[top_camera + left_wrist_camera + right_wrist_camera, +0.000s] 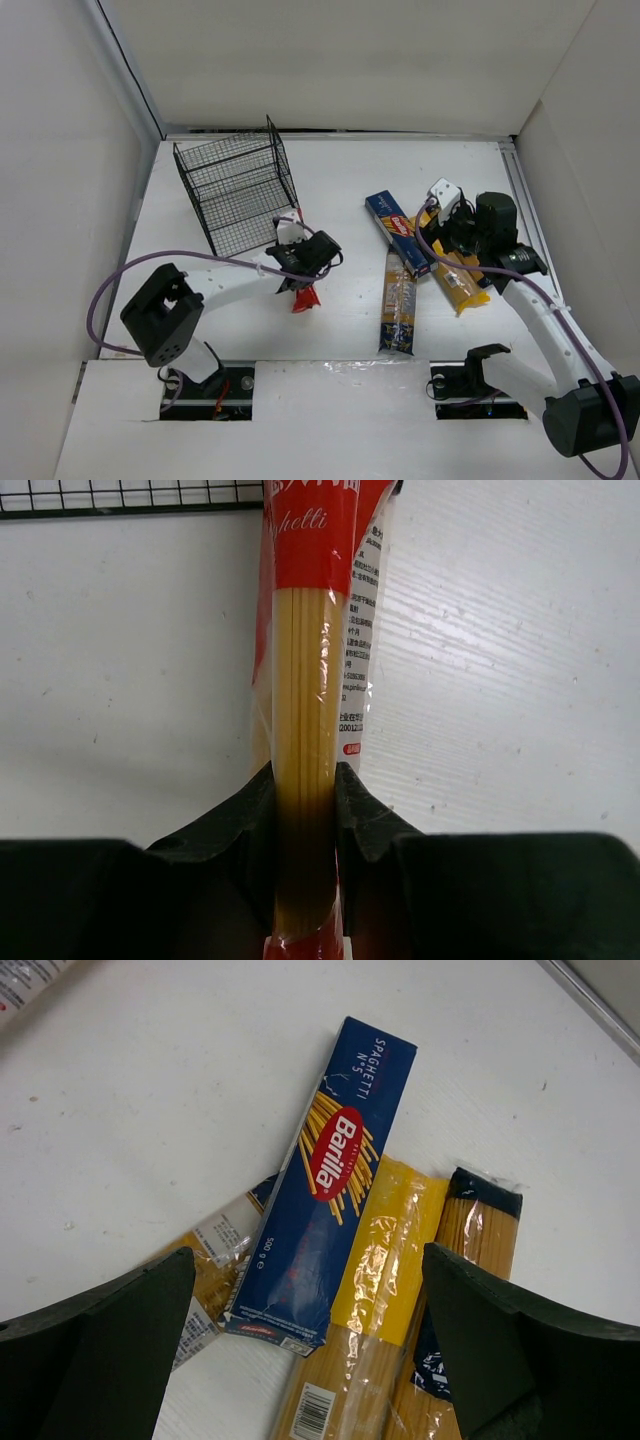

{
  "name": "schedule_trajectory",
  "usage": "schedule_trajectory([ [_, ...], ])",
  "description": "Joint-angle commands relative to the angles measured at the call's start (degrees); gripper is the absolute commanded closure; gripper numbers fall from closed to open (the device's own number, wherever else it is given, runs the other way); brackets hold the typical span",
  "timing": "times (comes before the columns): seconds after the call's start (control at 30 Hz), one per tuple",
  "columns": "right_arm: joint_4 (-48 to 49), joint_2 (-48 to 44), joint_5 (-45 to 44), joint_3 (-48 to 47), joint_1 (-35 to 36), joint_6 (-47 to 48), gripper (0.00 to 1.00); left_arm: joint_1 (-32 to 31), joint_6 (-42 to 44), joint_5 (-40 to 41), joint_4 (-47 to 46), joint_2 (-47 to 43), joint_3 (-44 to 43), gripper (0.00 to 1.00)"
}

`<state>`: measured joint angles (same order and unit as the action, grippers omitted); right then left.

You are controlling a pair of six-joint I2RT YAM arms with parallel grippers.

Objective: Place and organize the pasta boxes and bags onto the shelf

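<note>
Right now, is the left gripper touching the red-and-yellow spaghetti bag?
Touching. The left wrist view shows the left gripper clamped on the spaghetti bag, both jaws pressed against its sides with no gap.

Bright, even overhead light; soft shadows, sharp focus.

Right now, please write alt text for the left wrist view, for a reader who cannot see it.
The left gripper is shut on a red-and-yellow spaghetti bag that stretches away from the camera, with the white table behind it. An edge of the black wire shelf shows top left.
</note>
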<state>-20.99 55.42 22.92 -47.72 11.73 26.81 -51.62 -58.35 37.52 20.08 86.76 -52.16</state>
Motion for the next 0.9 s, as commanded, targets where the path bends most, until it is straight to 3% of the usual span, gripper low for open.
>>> schedule_trajectory([
  [0.0, 1.8, 0.4, 0.0, 0.0, 0.4, 0.5, 0.01, 2.6, -1.6, 6.4, -2.0, -0.1, -4.1, 1.00],
  [0.47, 0.7, 0.9, -0.5, -1.1, 0.4, 0.5, 0.01, 11.2, 2.6, 6.4, -6.6, 8.7, -12.9, 1.00],
  [0.77, -1.1, 0.4, -6.2, 0.8, 1.5, -1.5, 0.01, 16.6, 3.7, 4.3, -11.7, 13.3, -17.2, 1.00],
  [0.8, -1.6, 0.4, -8.9, 1.3, 2.9, -2.1, 0.01, 16.6, 4.3, 4.3, -12.2, 13.9, -17.2, 0.98],
  [0.87, -3.6, -0.1, -11.1, 1.3, 3.5, -3.0, 0.01, 17.2, 6.3, 3.7, -13.0, 14.8, -18.0, 0.75],
])
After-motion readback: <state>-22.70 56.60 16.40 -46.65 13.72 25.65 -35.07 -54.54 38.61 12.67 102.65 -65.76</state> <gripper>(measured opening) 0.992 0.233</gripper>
